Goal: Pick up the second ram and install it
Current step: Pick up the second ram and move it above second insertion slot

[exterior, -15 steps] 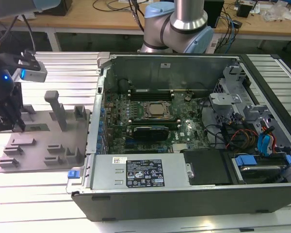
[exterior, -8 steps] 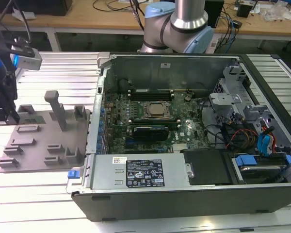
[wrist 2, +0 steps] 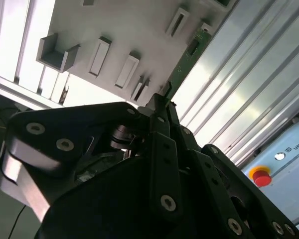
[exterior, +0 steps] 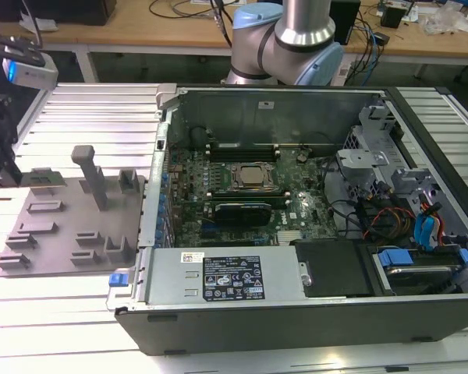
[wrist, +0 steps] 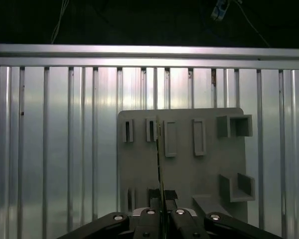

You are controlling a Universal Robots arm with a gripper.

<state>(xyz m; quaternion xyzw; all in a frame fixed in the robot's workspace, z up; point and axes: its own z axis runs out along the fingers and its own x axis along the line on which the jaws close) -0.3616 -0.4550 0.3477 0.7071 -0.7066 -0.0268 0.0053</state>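
pincer (wrist 2: 162,102): narrow, both black fingers pinched flat against one end of the second ram (wrist 2: 187,59), so it's holding the stick

second ram: long green board sticking straight out from the fingertips over the grey holder tray (wrist 2: 139,30). In the second wrist view its far end is over the tray, by a slot block just inside the tray's edge. In the first wrist view it's edge-on, just a thin line over the tray between two of the slot blocks.

contact with tray: can't tell if the stick is touching the tray or hanging just above it

tray: flat grey plate with rows of little upright slot blocks and a couple of open box shapes, plus one tall post (exterior: 90,175) standing up near the middle

table (exterior: 86,109): ribbed aluminium slats, the tray lies flat on it

computer case (exterior: 296,312): open and on its side, just beside the tray on the exterior view's right, almost touching the tray's edge

CPU socket (exterior: 252,178): on the green motherboard in the case, well apart from the tray

arm base (exterior: 285,39): grey and light blue, behind the case, well away from the tray

red button (wrist 2: 260,175): on a pale box past the slats, off to one side of the tray in the second wrist view
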